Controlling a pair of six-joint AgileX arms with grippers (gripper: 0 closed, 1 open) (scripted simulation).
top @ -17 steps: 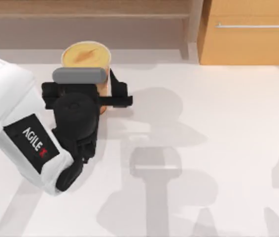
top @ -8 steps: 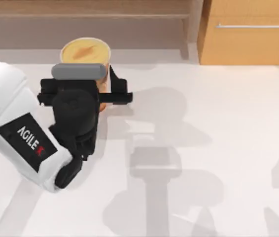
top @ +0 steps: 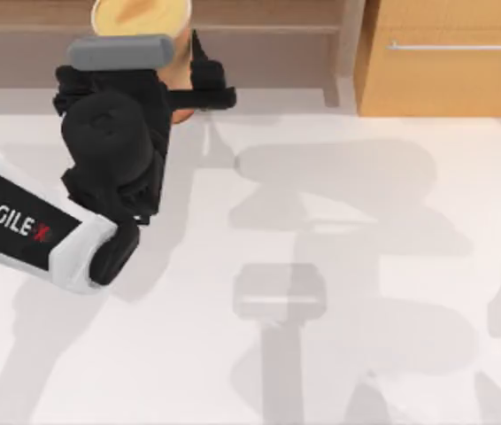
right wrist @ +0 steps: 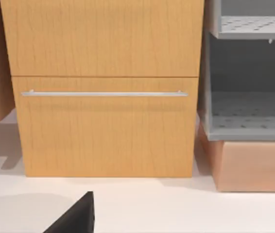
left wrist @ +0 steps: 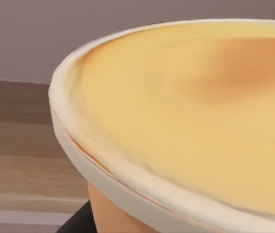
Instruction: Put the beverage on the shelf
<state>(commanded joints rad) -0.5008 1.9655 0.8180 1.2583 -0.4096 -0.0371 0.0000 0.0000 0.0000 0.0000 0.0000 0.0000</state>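
Where the top view looks down on the far left of the table (top: 339,266), the left gripper (top: 175,75) is clamped on the beverage (top: 144,18), one dark finger (top: 204,75) visible against the cup's right side. Cup: upright, orange-tan, pale rim, creamy yellow top; it sits at the far edge of the view, over the boards of the shelf (top: 268,35). Whether it rests on a board or hangs above one cannot be told.

Shelf: long, light-brown, running along the far side, ending in an upright post (top: 350,53) just left of the cabinet (top: 450,71). Cabinet: orange-tan, silver bar handle (top: 458,46), far right.

Left wrist view: beverage (left wrist: 186,116) at close range, rim and yellow top with a darker orange patch, brown shelf boards (left wrist: 21,145) behind, a dark finger tip (left wrist: 77,221) beside the cup wall.

Right wrist view: cabinet (right wrist: 103,97) front-on, with a seam and the handle (right wrist: 103,93); beside it a grey rack (right wrist: 247,82) on a tan block (right wrist: 249,165), items the top view lacks. A dark gripper finger (right wrist: 77,216) shows at the near edge; its grip cannot be told.
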